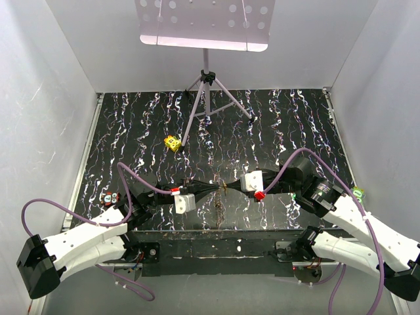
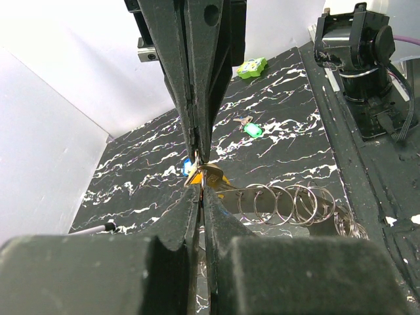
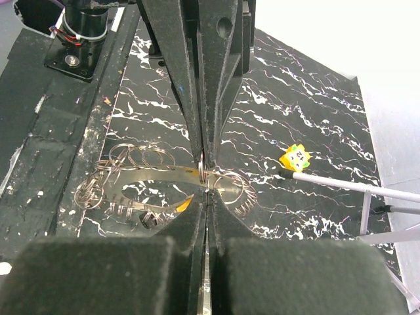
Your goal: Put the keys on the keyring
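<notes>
Both grippers meet tip to tip at the table's middle. My left gripper (image 1: 220,189) (image 2: 199,189) is shut on the orange-headed key (image 2: 220,178). A scrap of blue (image 2: 187,168) shows behind that key. My right gripper (image 1: 231,188) (image 3: 207,187) is shut on a thin silvery split ring (image 3: 202,168) of the keyring (image 2: 282,203) (image 3: 147,174). The keyring is a bent metal strip hung with several wire rings, and it is held up at the tips. A green-headed key (image 2: 252,129) lies on the mat farther off. A red dotted block lies at the left edge and a green one (image 1: 357,193) at the right.
A yellow dotted cube (image 1: 172,142) (image 3: 294,157) sits near a leg of the music-stand tripod (image 1: 207,98), whose leg (image 3: 354,186) crosses the right wrist view. The arm bases (image 2: 364,59) (image 3: 82,33) stand on the dark rail at the near edge. White walls enclose the mat.
</notes>
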Robot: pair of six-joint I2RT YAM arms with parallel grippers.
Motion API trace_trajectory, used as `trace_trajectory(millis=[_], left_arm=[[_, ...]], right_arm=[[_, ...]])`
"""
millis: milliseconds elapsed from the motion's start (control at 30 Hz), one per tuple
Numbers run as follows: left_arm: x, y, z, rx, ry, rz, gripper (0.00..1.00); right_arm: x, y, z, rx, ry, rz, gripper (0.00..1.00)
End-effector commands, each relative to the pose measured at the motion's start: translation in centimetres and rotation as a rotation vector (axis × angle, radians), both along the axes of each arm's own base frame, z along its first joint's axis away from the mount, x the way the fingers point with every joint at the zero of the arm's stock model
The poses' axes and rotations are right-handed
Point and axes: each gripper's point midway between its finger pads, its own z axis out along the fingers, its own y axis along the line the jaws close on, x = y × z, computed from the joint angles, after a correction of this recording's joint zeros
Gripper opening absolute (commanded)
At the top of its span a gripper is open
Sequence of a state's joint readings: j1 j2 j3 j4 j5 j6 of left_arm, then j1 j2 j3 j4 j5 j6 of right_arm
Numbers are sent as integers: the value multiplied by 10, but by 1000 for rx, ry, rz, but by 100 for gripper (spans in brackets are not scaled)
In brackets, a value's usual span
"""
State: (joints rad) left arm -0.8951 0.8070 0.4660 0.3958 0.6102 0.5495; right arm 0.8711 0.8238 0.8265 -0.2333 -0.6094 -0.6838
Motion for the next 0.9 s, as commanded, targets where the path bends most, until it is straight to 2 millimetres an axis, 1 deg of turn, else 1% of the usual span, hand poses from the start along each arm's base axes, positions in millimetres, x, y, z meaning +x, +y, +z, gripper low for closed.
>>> trace_trajectory(millis=[0, 167, 500, 700, 867], left_arm=[[-3, 1, 13, -38, -35, -7, 0], [-2, 1, 14, -41, -36, -1, 0], [5, 5, 12, -24, -66, 48, 0], [5, 5, 12, -26, -63, 43, 0], [3, 4, 13, -35, -61, 33, 0]], right_arm=[[-4, 4, 15, 51, -24, 24, 1], [-4, 3, 14, 49, -23, 25, 1], [-4, 1, 14, 45, -24, 17, 1], [-6, 2, 13, 46, -23, 28, 1], [-3, 4, 11, 42, -28, 23, 1]])
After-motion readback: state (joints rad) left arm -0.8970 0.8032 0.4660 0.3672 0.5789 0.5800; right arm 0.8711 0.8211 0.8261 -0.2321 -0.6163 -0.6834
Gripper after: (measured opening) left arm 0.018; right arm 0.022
